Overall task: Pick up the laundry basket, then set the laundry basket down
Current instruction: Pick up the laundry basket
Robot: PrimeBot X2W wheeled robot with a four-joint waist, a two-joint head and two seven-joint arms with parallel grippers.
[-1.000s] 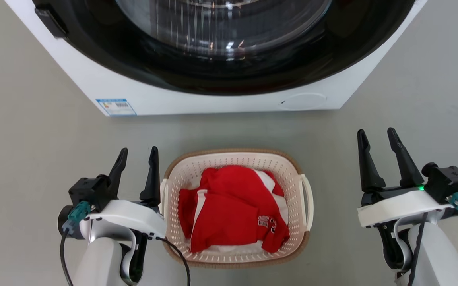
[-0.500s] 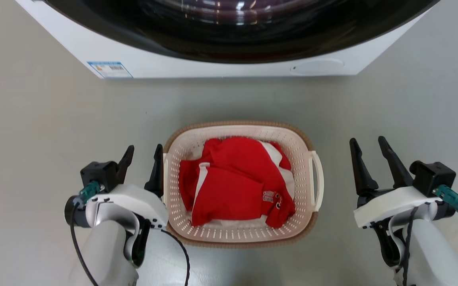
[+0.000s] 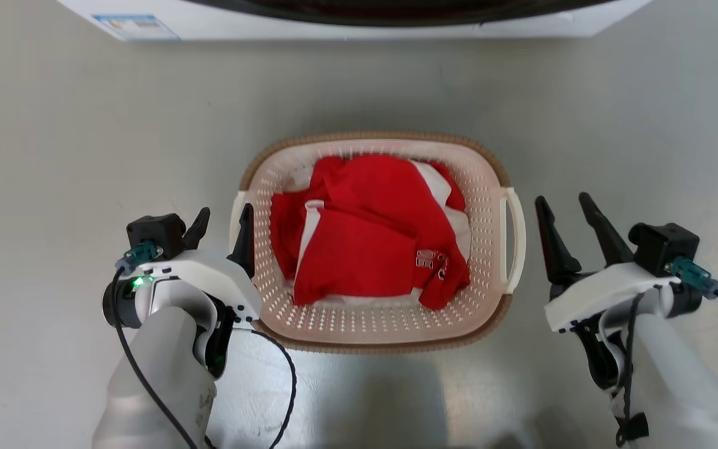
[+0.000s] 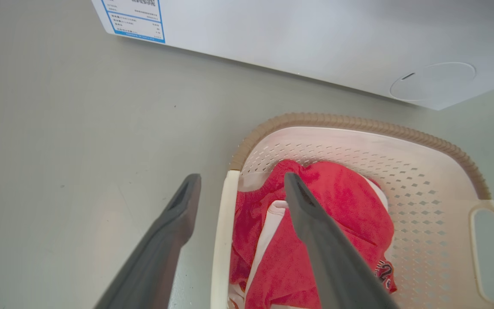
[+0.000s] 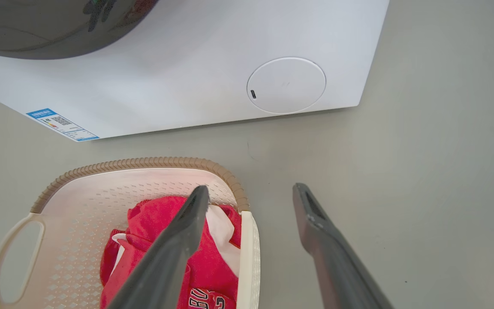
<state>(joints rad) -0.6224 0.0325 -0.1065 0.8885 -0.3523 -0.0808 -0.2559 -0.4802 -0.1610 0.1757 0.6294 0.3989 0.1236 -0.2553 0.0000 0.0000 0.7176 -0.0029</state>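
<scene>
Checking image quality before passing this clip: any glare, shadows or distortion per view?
Head view: sharp, floor sheen and soft shadow below the laundry basket; left wrist view: even light, no glare; right wrist view: reflections in the washer's dark door.

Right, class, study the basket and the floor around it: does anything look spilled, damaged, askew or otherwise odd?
Nothing stands out. The laundry basket sits flat and undamaged on the floor in front of the washer, and the red clothing lies wholly inside it, nothing spilled.
</scene>
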